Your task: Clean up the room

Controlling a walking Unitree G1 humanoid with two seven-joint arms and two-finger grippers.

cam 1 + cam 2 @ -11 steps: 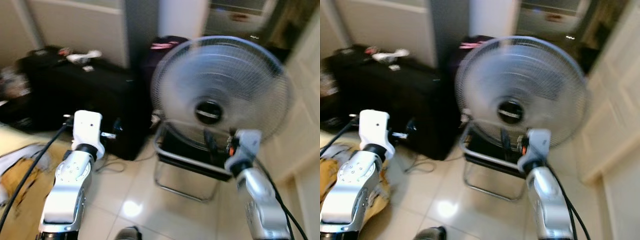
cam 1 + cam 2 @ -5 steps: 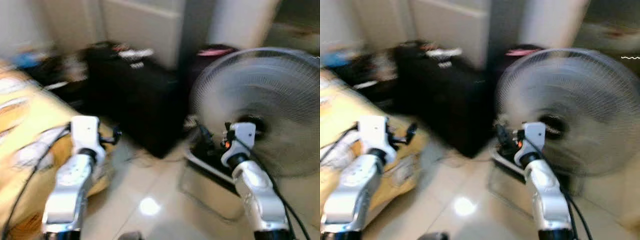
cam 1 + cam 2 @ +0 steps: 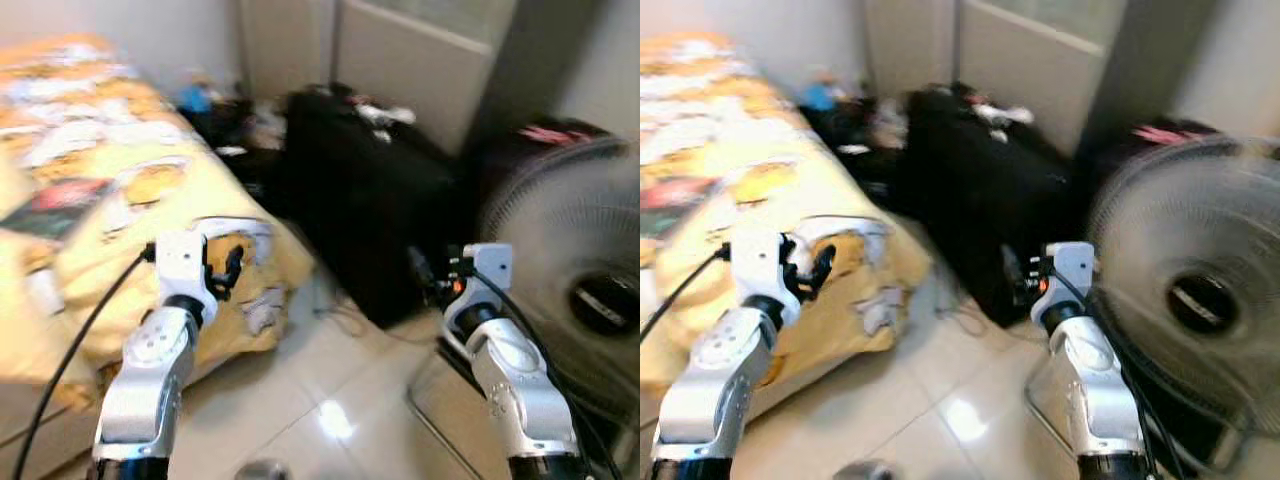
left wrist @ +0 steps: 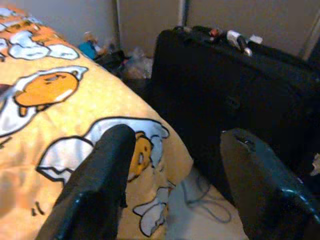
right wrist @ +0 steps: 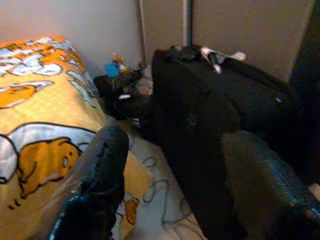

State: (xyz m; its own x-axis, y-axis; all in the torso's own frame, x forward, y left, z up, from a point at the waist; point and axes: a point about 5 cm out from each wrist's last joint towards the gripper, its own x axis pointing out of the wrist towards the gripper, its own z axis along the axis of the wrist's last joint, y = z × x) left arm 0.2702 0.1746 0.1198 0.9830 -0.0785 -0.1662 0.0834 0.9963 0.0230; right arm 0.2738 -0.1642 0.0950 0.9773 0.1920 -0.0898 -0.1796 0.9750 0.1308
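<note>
The clutter pile (image 3: pixel 225 115) sits in the far corner on the floor, between the bed's far side and the black suitcase (image 3: pixel 365 205), with small items (image 4: pixel 235 39) lying on the suitcase's top edge. The left tool (image 3: pixel 222 268) is held up over the corner of the bed (image 3: pixel 95 215), its fingers (image 4: pixel 97 187) spread and holding nothing. The right tool (image 3: pixel 425 275) is raised in front of the suitcase, also spread and empty (both wrist views show a wide gap between the black fingers (image 5: pixel 100 175)). The bed's yellow cartoon-print cover (image 4: pixel 55 125) hangs over the edge down toward the tiled floor (image 3: pixel 330 400). A strip of glossy tile runs between bed and suitcase, with a thin cable (image 4: pixel 200 200) lying on it. A standing fan (image 3: pixel 580 290) is on the right, near the right arm. Pale walls and closet panels (image 3: pixel 420 60) stand behind, and the head views are blurred.
</note>
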